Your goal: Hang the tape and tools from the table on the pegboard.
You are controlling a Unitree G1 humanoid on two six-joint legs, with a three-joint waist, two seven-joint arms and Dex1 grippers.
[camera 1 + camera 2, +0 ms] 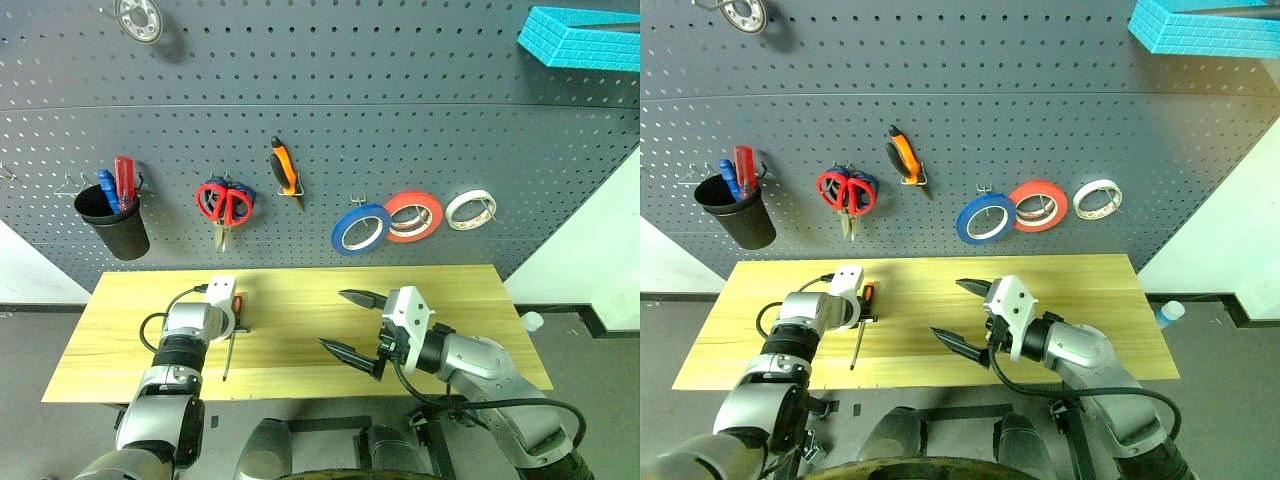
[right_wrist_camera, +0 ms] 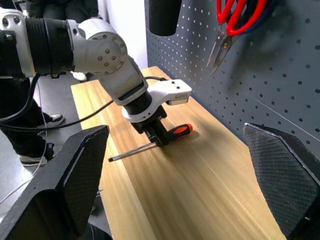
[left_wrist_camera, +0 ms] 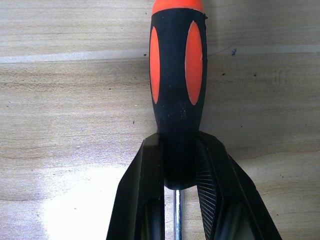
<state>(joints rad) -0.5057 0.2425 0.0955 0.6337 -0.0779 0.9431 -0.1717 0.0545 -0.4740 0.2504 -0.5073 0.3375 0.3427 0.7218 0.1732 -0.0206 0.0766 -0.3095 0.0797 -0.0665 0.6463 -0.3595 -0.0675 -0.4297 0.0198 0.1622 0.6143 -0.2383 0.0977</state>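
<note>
Left claw (image 1: 238, 322) is pinched shut on the screwdriver (image 3: 177, 95), right at the base of the orange-and-black handle where the shaft starts; the tool lies flat on the desk (image 1: 300, 290), shaft running back under the claw. Right claw (image 1: 347, 322) hangs wide open off to the side, holding nothing. I'd lift straight up and slow so it doesn't swivel in the grip; then carry it up to the pegboard (image 1: 330, 130) beyond the claw and find a free hook.

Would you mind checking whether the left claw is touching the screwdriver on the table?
Touching. The left wrist view shows the left claw with both fingers pressed against the screwdriver handle's base.
</note>
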